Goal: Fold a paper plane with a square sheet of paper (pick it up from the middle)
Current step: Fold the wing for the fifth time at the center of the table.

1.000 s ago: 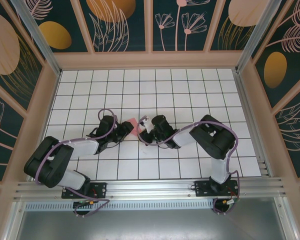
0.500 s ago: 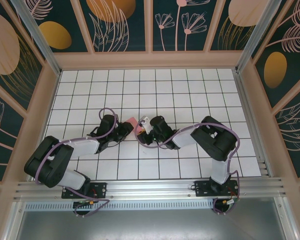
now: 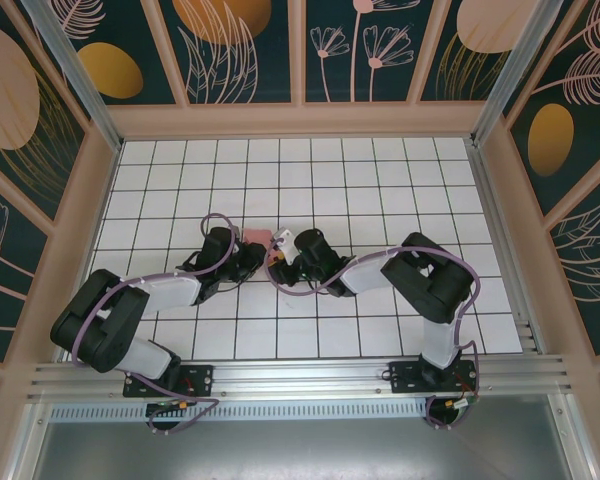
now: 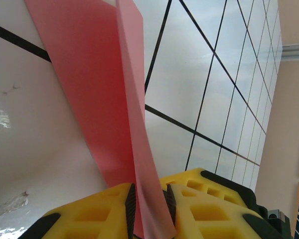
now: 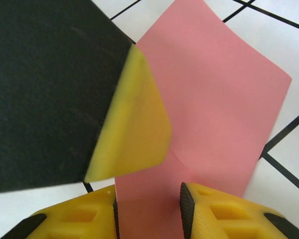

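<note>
Across the paper [image 5: 214, 114], left pincer [image 4: 150, 198]

Thin pink square sheet of paper [image 4: 97, 94]: matt, smooth, one sharp crease standing up. White table top with black grid lines [image 4: 209, 99]: glossy, throws back light, faint scuffs beside the paper. On the left gripper [image 4: 149, 195], yellow moulded plastic fingers [image 4: 84, 219]: satin finish, recessed pockets, dark ribbed pads on the inner faces. Black robot arms [image 3: 420, 275]: matt casings. Purple cables [image 3: 215, 222]: smooth sheath. Near-edge rail [image 3: 300, 375]: bare brushed metal.
</note>
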`<state>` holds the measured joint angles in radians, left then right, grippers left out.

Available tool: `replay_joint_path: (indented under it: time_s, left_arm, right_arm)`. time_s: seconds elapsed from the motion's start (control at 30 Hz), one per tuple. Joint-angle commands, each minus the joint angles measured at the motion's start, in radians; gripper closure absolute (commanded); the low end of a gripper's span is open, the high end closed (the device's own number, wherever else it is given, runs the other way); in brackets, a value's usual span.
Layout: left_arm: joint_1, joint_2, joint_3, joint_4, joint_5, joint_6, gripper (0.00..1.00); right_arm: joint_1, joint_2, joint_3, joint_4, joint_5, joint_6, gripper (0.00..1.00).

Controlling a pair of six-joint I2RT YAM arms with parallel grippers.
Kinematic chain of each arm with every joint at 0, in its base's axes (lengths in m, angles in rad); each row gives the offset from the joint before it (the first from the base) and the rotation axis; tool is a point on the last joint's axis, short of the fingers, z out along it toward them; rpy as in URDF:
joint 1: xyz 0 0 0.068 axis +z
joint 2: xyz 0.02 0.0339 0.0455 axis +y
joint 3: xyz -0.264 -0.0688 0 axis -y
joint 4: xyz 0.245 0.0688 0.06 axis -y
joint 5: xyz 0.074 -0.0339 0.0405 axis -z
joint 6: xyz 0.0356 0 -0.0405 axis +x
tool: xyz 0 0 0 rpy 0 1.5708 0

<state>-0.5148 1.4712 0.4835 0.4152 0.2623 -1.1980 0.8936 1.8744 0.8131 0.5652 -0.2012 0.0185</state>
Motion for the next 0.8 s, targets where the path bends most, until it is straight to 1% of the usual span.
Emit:
replay_joint_path:
  time_s: [0.0, 0.1, 0.17, 0.3, 0.4, 0.53, 0.77]
  left_arm:
    - [-0.007, 0.008, 0.023, -0.006, 0.009, 0.016, 0.75]
    - [-0.006, -0.007, 0.028, -0.029, -0.016, 0.022, 0.72]
    - [-0.006, -0.024, 0.039, -0.071, -0.048, 0.034, 0.68]
    - [-0.007, -0.045, 0.049, -0.129, -0.099, 0.055, 0.67]
    - [-0.007, -0.035, 0.049, -0.141, -0.097, 0.061, 0.69]
    - [-0.007, -0.032, 0.044, -0.125, -0.075, 0.058, 0.77]
    - [-0.007, -0.032, 0.046, -0.11, -0.045, 0.05, 0.91]
  right_arm:
    - [0.009, -0.015, 0.023, -0.007, 0.013, -0.021, 0.71]
    - [0.01, -0.022, 0.007, -0.015, 0.014, -0.031, 0.8]
    - [0.01, -0.033, -0.014, -0.016, 0.011, -0.046, 0.84]
    - [0.01, -0.058, -0.063, 0.007, 0.002, -0.076, 0.86]
    - [0.01, -0.07, -0.076, 0.023, 0.0, -0.087, 0.86]
    - [0.011, -0.065, -0.071, 0.022, -0.003, -0.088, 0.86]
    - [0.013, -0.06, -0.039, 0.013, -0.001, -0.075, 0.81]
